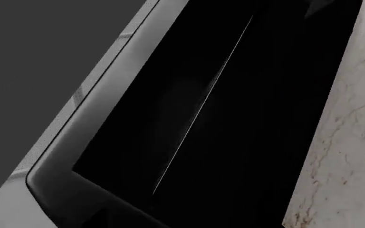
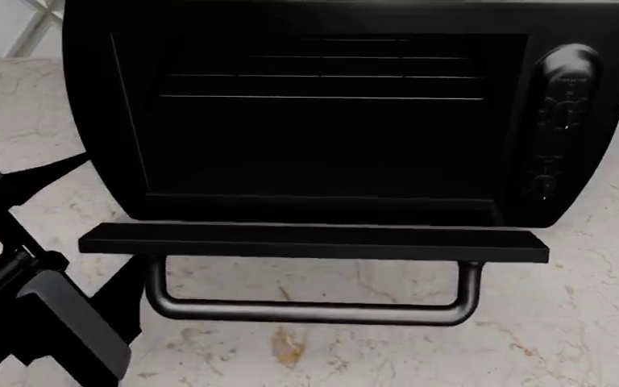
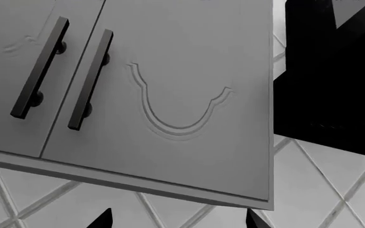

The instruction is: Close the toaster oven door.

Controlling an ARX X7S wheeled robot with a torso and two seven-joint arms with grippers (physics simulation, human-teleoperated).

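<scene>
Left arm: dark links and a blocky end piece low at the head view's left edge, the left gripper (image 2: 46,322) just beside the near left corner of the open door; fingers not visible, so cannot tell whether its pincer is wide or narrow.
Counter: pale marble counter (image 2: 567,322) with brown veining, bearing the oven.
Handle: long tubular bar handle (image 2: 309,310) on two short posts, nearest part of the door, above the marble.
Door: flat black door (image 2: 309,240) folded partway down, edge-on, hinged along the oven's lower front.
Toaster oven: glossy black toaster oven (image 2: 342,121) centre of counter, cavity open, wire rack (image 2: 321,89) inside, column of knobs (image 2: 562,121) on its right side.
Left wrist view: dark glossy panel (image 1: 233,118) close up, grey frame, marble alongside.
Right gripper: only two dark fingertips (image 3: 103,219), well apart, so pincer wide, holding nothing.
Far: grey cabinet doors (image 3: 182,95) with two black pulls (image 3: 91,78), tiled wall (image 3: 322,190) behind.
</scene>
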